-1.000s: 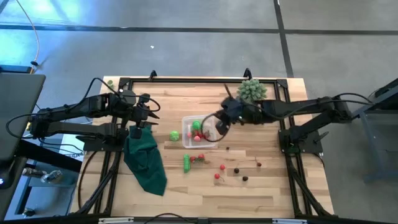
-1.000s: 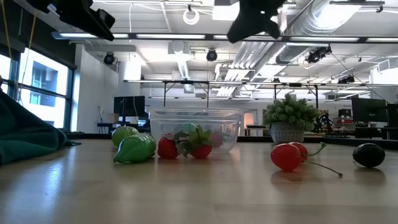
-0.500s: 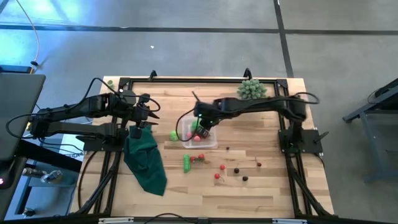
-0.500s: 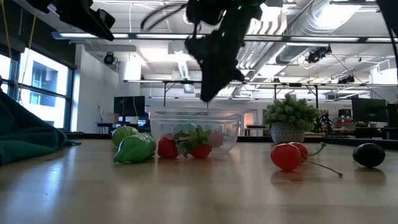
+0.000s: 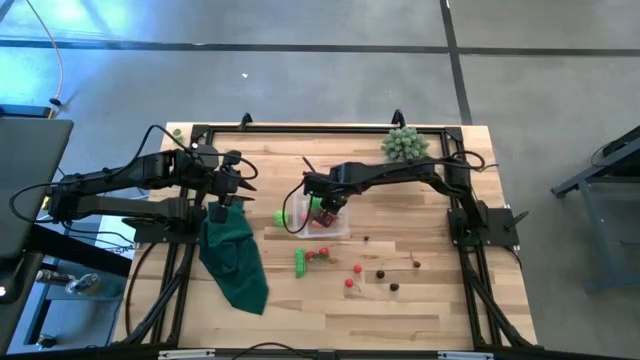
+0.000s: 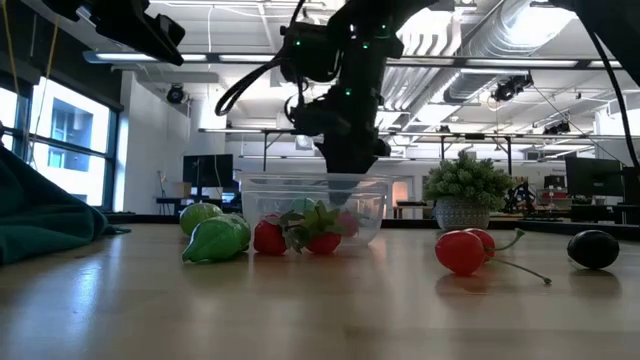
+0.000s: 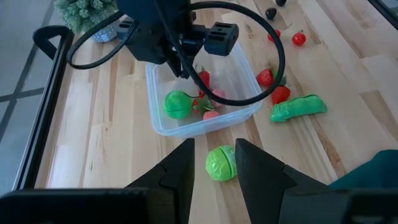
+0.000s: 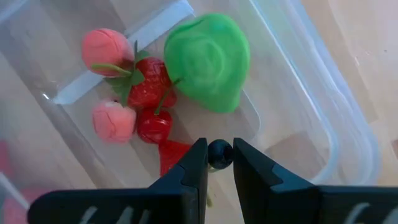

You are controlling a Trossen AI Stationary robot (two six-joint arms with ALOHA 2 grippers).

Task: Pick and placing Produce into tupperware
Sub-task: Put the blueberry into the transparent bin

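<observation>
While poised over the tupperware (image 8: 323, 124), right gripper (image 8: 219, 163) pinching a small dark berry (image 8: 219, 153) above produce (image 8: 208, 62) inside; left gripper (image 7: 213, 163) parted, empty, beside green cloth (image 5: 235, 258).

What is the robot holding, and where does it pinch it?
The right end effector pinches a small dark berry by its sides, between its fingertips, above the tupperware. The left end effector holds nothing.
</observation>
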